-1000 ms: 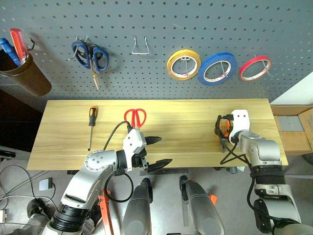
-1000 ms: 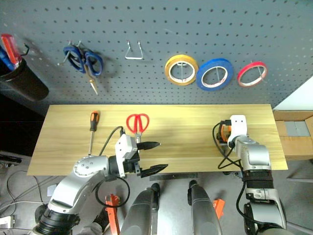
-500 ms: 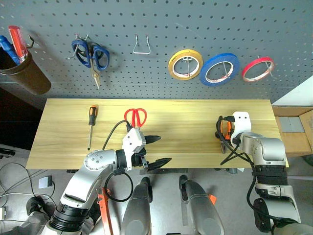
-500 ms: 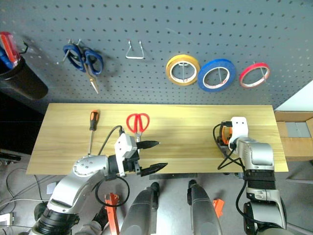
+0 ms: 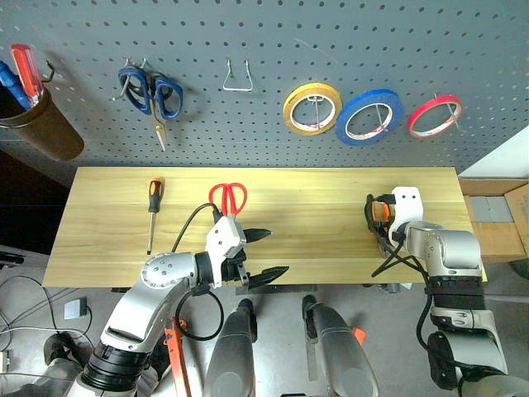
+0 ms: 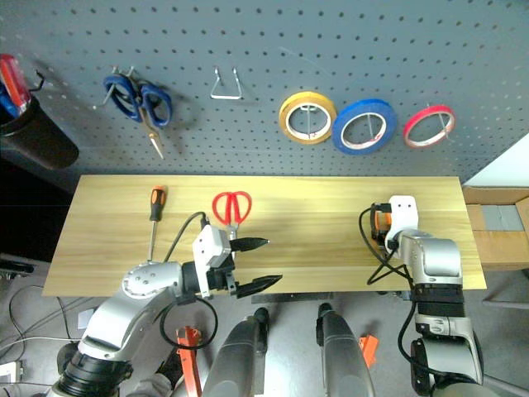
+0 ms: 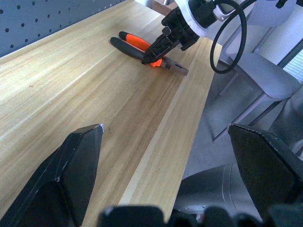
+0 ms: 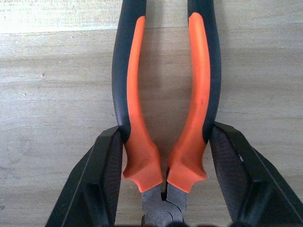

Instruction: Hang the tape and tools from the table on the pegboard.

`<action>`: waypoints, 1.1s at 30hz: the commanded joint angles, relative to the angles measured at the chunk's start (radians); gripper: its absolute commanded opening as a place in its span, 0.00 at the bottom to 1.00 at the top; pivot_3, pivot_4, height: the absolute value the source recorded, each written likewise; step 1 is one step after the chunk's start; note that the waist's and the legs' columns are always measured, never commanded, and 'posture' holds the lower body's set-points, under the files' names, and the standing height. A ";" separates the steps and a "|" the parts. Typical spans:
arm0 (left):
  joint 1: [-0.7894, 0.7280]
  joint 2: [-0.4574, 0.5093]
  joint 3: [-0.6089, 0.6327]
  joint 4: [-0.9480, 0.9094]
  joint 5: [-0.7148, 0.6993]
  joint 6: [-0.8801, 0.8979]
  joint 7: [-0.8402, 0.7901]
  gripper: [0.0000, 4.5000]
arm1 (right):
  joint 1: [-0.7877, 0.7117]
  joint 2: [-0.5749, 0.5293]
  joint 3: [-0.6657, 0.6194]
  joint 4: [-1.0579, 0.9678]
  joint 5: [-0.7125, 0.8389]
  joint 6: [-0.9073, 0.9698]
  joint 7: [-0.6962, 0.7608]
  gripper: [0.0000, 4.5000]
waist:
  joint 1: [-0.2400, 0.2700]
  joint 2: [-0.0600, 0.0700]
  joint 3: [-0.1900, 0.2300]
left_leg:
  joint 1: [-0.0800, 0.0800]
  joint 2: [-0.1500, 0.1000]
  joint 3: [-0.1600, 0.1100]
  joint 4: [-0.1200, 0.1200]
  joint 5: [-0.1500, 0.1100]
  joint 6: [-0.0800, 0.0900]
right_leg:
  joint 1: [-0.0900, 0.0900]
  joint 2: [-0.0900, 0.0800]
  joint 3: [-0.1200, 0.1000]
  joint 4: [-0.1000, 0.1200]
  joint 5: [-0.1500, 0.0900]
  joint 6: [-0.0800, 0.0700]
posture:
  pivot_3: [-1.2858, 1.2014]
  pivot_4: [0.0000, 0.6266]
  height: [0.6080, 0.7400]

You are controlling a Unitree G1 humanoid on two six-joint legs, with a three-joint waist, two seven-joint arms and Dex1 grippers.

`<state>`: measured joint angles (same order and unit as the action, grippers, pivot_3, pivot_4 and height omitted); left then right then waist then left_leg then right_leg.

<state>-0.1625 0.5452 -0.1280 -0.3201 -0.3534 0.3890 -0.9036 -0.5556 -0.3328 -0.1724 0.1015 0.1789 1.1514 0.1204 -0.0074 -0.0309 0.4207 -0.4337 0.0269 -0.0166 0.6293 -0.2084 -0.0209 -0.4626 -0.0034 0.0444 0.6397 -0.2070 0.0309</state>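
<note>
Near the right end of the table (image 5: 331, 186), about midway between its front and back edges, the pliers (image 8: 165, 104) lie flat, handles toward the pegboard (image 5: 273, 33). The right gripper (image 8: 164, 189) straddles them at the neck, one black finger (image 8: 102, 175) against each orange handle base; jaws about half open, touching the handles, but a firm clamp can't be confirmed, and the pliers aren't lifted. Gripping near the pivot probably leaves the handle loop free to drop over a hook.

Left gripper (image 5: 266, 255) hovers at the front edge, left of middle, fingers spread wide, holding nothing. It sits just in front of the red-handled scissors (image 5: 227, 198), likely staged for that pickup.

Blue tape (image 5: 369, 115) already hangs on the pegboard between a yellow roll (image 5: 312, 108) and a red roll (image 5: 432, 115), so that part looks done. Blue-handled scissors (image 5: 153, 95) hang at upper left; an empty wire hook (image 5: 238, 76) beside them looks like a candidate spot. An orange-and-black screwdriver (image 5: 152, 211) lies near the table's left end. A brown cup (image 5: 41, 124) hangs at the board's far left.
</note>
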 commanded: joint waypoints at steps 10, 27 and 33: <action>-0.069 -0.060 0.083 0.144 -0.005 -0.121 0.054 1.00 | 0.084 -0.116 0.156 -0.284 0.179 0.006 0.355 0.50 | 0.003 0.001 -0.003 | -0.013 0.000 0.003 -0.001 0.002 -0.005 | -0.015 0.001 -0.004 0.004 0.000 0.001 | 0.56 0.56 1.00; -0.185 -0.079 0.227 0.266 -0.034 -0.214 0.065 1.00 | -0.132 0.028 0.229 -0.400 0.356 -0.266 0.565 0.49 | 0.015 -0.014 -0.113 | -0.018 -0.002 -0.002 0.002 0.008 -0.014 | -0.015 0.000 -0.011 0.004 0.006 0.000 | 0.58 0.26 1.00; -0.204 -0.069 0.276 0.251 -0.081 -0.188 0.075 1.00 | -0.258 0.104 0.259 -0.342 0.332 -0.322 0.543 0.49 | 0.022 -0.016 -0.137 | -0.017 -0.002 -0.004 0.006 0.009 -0.015 | -0.013 0.001 -0.012 0.005 0.011 -0.006 | 0.59 0.24 1.00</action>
<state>-0.3552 0.4619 0.1132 -0.0306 -0.4028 0.2010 -0.8352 -0.7736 -0.2437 0.0947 -0.2307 0.5065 0.8785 0.6694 0.0151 -0.0471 0.2838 -0.4511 0.0253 -0.0205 0.6357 -0.1994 -0.0360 -0.4757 -0.0024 0.0316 0.6450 -0.1955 0.0248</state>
